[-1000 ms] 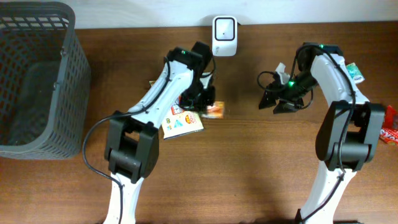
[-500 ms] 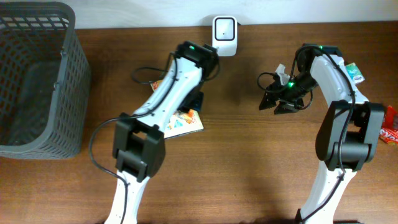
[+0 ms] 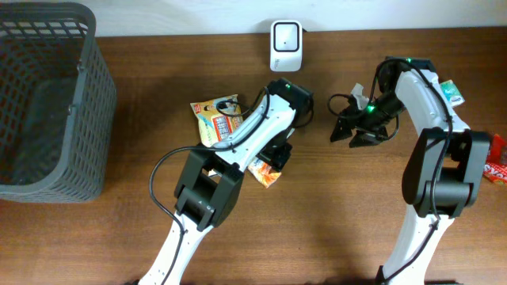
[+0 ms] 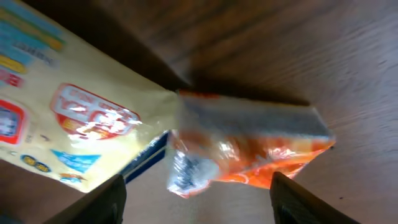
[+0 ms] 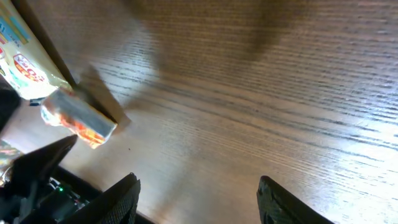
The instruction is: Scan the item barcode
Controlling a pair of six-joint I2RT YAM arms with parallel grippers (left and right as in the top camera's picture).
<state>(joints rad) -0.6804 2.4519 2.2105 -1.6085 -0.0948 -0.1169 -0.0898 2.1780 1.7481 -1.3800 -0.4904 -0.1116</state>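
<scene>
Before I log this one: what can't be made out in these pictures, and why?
- Barcode on the orange packet: the left wrist view is blurred and the print is unreadable; in the overhead it is too small.
- Yellow packet: cut off by the right wrist view's left edge; in the overhead the left arm covers part of it.
- Red packet: cut off by the overhead's right edge.
- Scanner: too small to read its face.

Here's the left gripper (image 4: 198, 186) spread wide, and the orange packet (image 4: 249, 140) lies right across the gap just ahead of the fingertips, yellow packet (image 4: 81, 124) crowding in beyond one finger; past the other finger it's bare table (image 4: 329, 56). Over to the right gripper (image 5: 198, 186): fingers apart, clear table between them and ahead, both packets well off beyond one fingertip.
</scene>
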